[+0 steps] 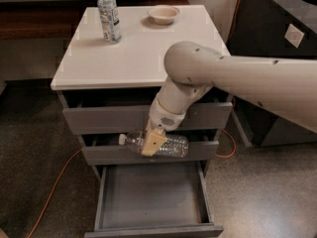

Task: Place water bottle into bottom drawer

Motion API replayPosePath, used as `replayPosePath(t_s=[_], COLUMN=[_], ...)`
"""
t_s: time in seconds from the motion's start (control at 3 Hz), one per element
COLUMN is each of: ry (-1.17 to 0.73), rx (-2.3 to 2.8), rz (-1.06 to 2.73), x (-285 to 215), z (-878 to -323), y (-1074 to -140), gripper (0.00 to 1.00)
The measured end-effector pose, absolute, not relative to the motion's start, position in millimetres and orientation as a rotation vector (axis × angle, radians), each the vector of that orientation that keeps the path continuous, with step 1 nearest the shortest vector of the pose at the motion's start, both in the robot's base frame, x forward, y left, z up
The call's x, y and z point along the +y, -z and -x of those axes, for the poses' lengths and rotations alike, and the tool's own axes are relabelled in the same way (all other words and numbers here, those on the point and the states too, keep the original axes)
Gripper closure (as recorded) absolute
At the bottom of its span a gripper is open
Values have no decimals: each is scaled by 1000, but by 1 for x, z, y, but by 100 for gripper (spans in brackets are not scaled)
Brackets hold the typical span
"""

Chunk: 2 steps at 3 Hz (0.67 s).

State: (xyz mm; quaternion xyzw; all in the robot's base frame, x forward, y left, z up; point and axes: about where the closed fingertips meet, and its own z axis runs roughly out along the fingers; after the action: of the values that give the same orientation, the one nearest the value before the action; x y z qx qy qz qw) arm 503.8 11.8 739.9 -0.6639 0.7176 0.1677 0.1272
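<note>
Grey middle drawer front (101, 154) backs jaws clamping water bottle (174, 146).

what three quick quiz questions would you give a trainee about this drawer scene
1. True or false: the water bottle already lies inside the bottom drawer.
2. The gripper is in front of the middle drawer front, shut on the bottle. How is the bottle held? A upright, B on its side, C cap pointing down.
3. What stands on the cabinet top besides the bowl?

Key: 1 false, it hangs above the open drawer. 2 B. 3 the taller clear bottle.
</note>
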Motion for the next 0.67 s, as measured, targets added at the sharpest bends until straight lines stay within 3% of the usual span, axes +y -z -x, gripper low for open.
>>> replayPosePath(t_s=[0.67], ry=[-295], rx=[2127], rz=[1878], x=[-4], z=[-536], y=[-651], gripper=[100])
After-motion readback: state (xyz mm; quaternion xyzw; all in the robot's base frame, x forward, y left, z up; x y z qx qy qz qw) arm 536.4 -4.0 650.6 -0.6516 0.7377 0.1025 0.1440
